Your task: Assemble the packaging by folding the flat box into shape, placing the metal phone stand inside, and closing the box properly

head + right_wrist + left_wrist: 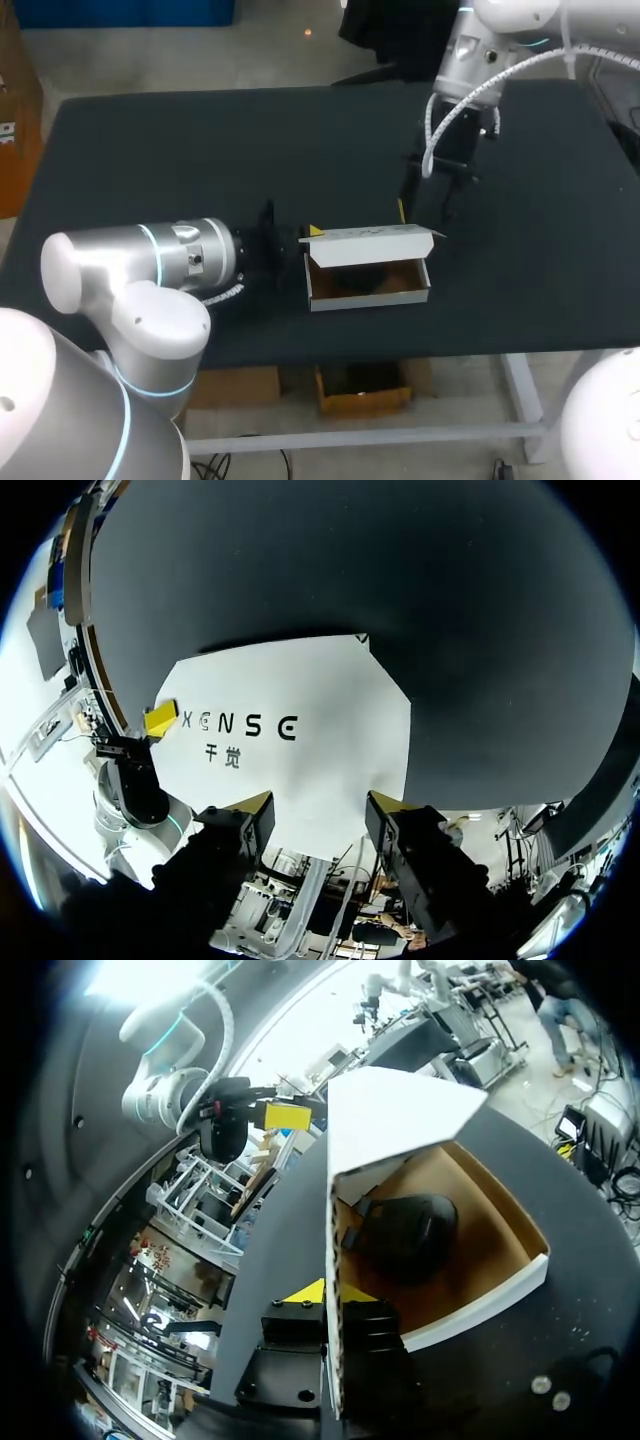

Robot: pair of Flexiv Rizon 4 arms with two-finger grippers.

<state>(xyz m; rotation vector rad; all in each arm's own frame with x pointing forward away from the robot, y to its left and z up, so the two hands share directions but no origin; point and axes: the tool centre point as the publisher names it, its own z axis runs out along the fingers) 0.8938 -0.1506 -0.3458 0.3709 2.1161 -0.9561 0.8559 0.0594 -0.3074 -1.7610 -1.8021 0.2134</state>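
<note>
Pinched in left gripper point(337, 1305) the left edge of box's lid, stand point(405, 1230) inside, near table point(150, 150) front; held right gripper point(318, 810) spread just behind upright lid point(300, 770), long axis crosswise, likely best placed to fold it forward.

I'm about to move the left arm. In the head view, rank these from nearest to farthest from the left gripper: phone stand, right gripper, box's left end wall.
1. box's left end wall: right at the left gripper.
2. phone stand: inside, about mid-length.
3. right gripper: at the far right end, behind the lid.
</note>
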